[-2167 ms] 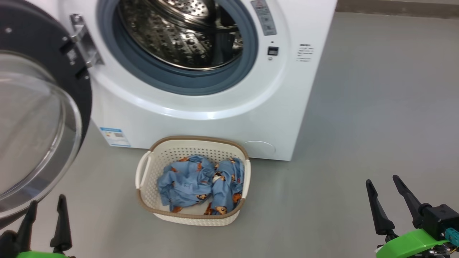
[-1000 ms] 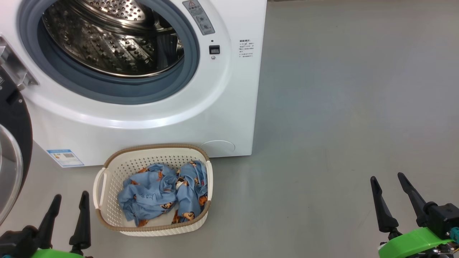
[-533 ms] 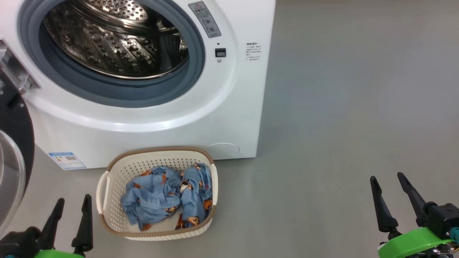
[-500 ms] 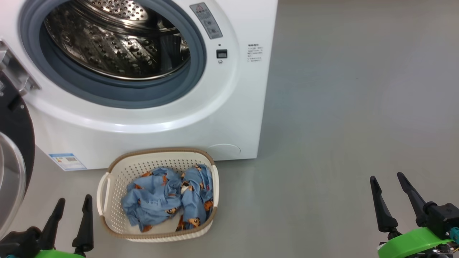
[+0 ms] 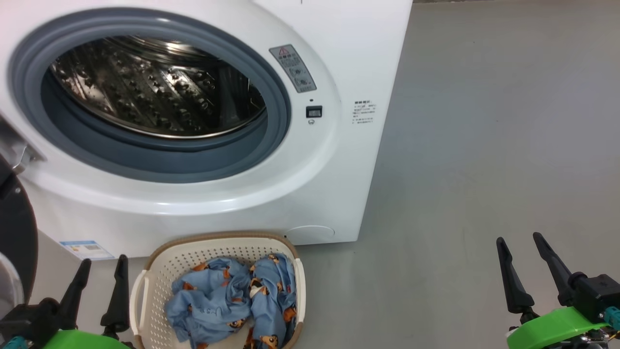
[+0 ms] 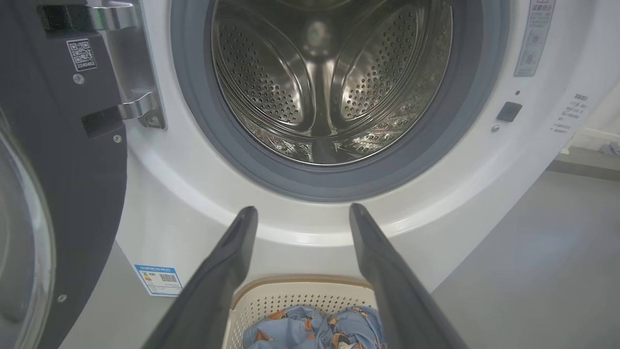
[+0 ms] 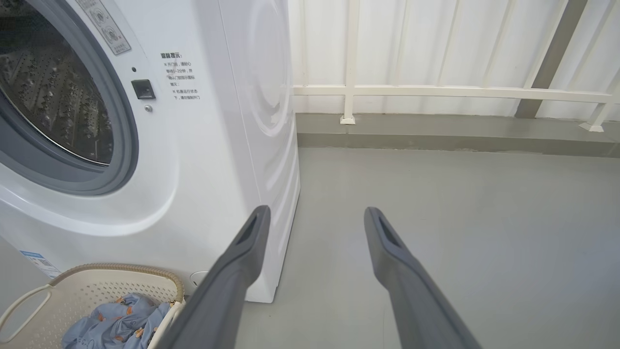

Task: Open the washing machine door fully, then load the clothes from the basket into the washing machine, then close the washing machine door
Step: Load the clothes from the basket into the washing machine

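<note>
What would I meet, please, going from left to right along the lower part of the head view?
the washing machine door → the left gripper → the basket, with the clothes inside it → the grey floor → the right gripper

door (image 5: 19, 232): cut off left | basket (image 5: 218, 237): cut off bottom | blue label (image 5: 87, 249): unreadable

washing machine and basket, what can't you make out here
- Basket: its near end is cut off by the head view's bottom edge, so part of the clothes is out of frame.
- Door: cut by the left wrist view's left edge; its full swing is unclear.
- Small print on the washing machine: too small to read in the head view.
</note>
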Available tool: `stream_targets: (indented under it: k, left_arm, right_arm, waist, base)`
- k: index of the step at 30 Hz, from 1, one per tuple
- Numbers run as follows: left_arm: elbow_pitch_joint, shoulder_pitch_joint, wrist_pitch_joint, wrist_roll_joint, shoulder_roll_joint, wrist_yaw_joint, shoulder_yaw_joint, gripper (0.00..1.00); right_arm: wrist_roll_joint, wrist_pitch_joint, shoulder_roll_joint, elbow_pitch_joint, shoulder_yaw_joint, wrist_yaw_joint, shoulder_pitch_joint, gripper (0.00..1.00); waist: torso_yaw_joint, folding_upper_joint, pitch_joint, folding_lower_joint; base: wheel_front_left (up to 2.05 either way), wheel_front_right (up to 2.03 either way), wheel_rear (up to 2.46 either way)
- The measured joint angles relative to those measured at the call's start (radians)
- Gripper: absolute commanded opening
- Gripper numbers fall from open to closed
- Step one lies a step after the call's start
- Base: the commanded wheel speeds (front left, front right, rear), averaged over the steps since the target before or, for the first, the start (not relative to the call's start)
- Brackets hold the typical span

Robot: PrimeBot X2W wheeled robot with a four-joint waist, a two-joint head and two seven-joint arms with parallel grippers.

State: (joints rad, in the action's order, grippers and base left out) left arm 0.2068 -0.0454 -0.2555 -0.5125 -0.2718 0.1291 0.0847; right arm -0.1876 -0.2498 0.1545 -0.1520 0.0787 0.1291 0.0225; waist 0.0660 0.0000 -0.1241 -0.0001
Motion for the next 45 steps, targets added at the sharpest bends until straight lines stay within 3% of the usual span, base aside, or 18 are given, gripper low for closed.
stream_targets:
  k: [14,24,35,45]
  left_arm:
    - [0.033,-0.002,0.0,0.007,0.014,0.0,0.034,1.0]
    - [0.173,-0.077,0.0,0.016,0.081,0.0,0.091,1.0]
    - [0.414,-0.288,0.0,-0.032,0.055,0.0,0.235,1.0]
    - [0.621,-0.468,0.0,-0.145,0.009,0.0,0.394,1.0]
  right_arm:
    - [0.0,0.0,-0.012,0.002,-0.002,0.0,0.006,1.0]
    - [0.002,0.0,-0.051,0.013,-0.031,0.0,0.073,1.0]
    - [0.01,0.0,-0.081,0.033,-0.037,0.0,0.19,1.0]
    - [0.012,0.0,-0.093,0.046,-0.063,0.0,0.258,1.0]
  waist:
    - [-0.007,0.0,-0.026,0.0001]
    - [-0.006,0.0,-0.112,0.0]
    - [0.006,0.0,-0.273,0.0]
    - [0.027,0.0,-0.413,0.0001]
  base:
    - [0.15,-0.15,0.0]
    - [0.0,0.0,0.0]
    - [0.0,0.0,0.0]
    - [0.0,0.0,0.0]
